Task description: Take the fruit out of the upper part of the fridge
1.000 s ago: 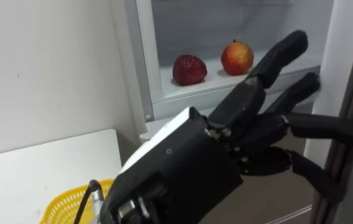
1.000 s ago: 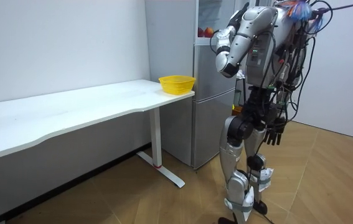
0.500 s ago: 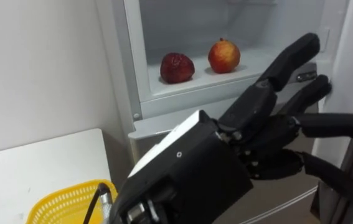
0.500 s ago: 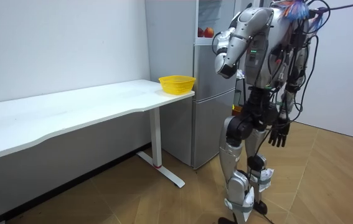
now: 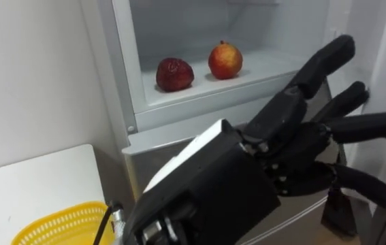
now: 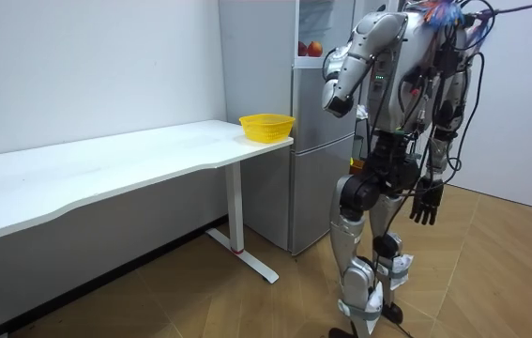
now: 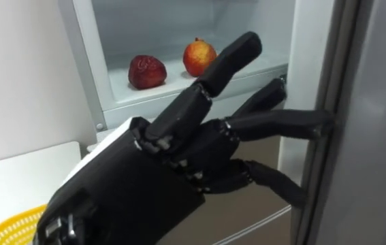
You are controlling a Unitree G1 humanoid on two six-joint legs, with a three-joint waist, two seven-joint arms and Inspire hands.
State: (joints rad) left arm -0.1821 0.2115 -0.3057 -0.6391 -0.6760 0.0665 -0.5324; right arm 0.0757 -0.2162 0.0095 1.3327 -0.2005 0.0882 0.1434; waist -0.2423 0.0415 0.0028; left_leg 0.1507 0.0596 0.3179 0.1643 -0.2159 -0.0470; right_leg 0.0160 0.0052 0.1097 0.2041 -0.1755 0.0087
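Bright, even indoor light.

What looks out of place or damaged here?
Nothing stands out. A dark red fruit and a red-yellow fruit sit apart on the fridge shelf; the yellow basket rests on the table; the left hand is open.

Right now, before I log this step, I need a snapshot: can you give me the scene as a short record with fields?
upper fridge: door open, shelf in view
on shelf: dark red fruit and red-yellow apple, side by side, apart
left hand: raised before the fridge, fingers straight, holding nothing
right hand: hangs at the robot's side, fingers relaxed
yellow basket: on the white table, at the end next to the fridge
task state: no fruit taken yet
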